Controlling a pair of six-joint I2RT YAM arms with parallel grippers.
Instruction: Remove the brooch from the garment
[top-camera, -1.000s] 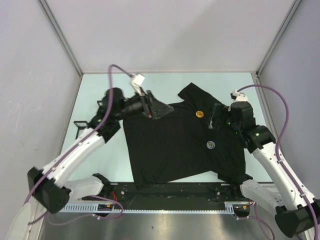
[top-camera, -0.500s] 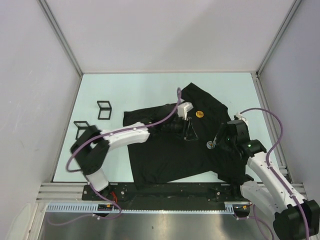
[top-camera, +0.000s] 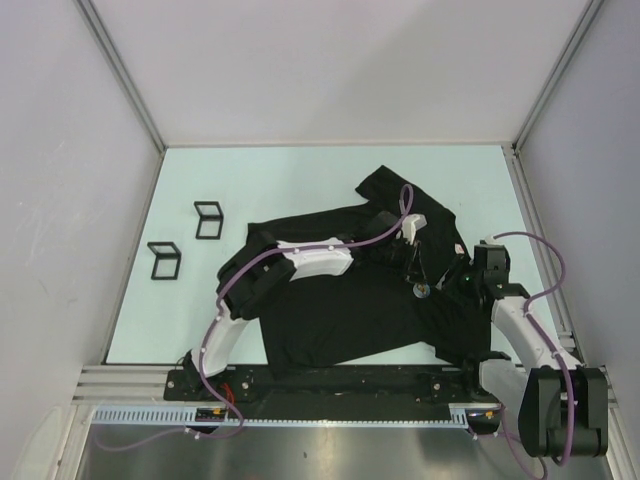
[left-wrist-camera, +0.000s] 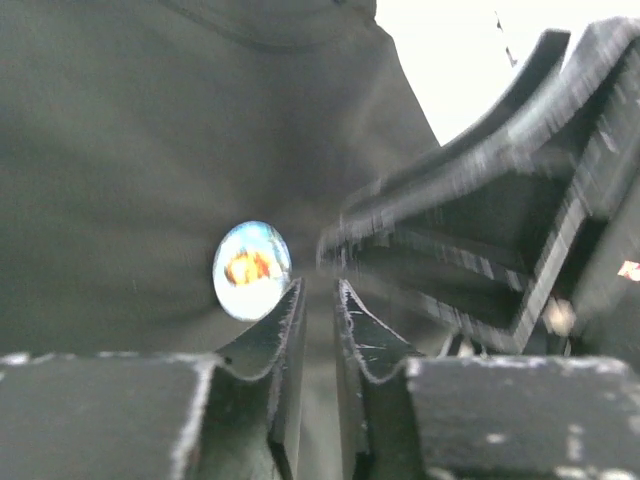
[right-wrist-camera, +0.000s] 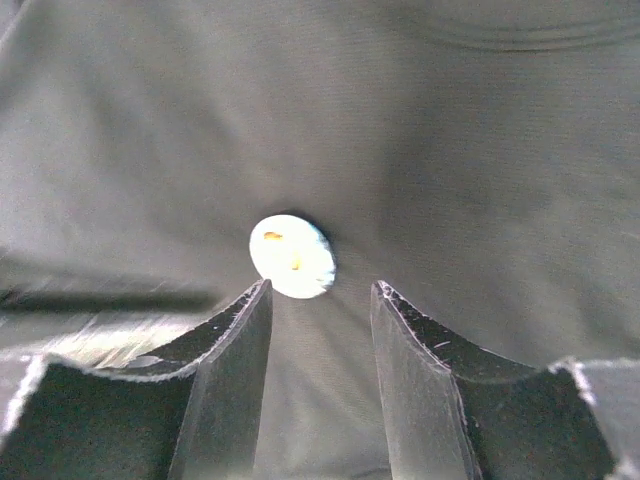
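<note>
Left gripper (left-wrist-camera: 320, 285), nearly closed, and right gripper (right-wrist-camera: 322, 287), open, sit at the brooch (right-wrist-camera: 292, 256) on the T-shirt (top-camera: 330, 300), neither gripping it.

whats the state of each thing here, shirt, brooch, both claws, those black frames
garment, lying spread on the table, rumpled near the collar
brooch, on the garment, not gripped
left claw, jaws nearly together, tips at the cloth beside the brooch; whether it pinches cloth is unclear
right claw, jaws apart, brooch just ahead of the tips
two black frames, on the table, apart from the garment
</note>
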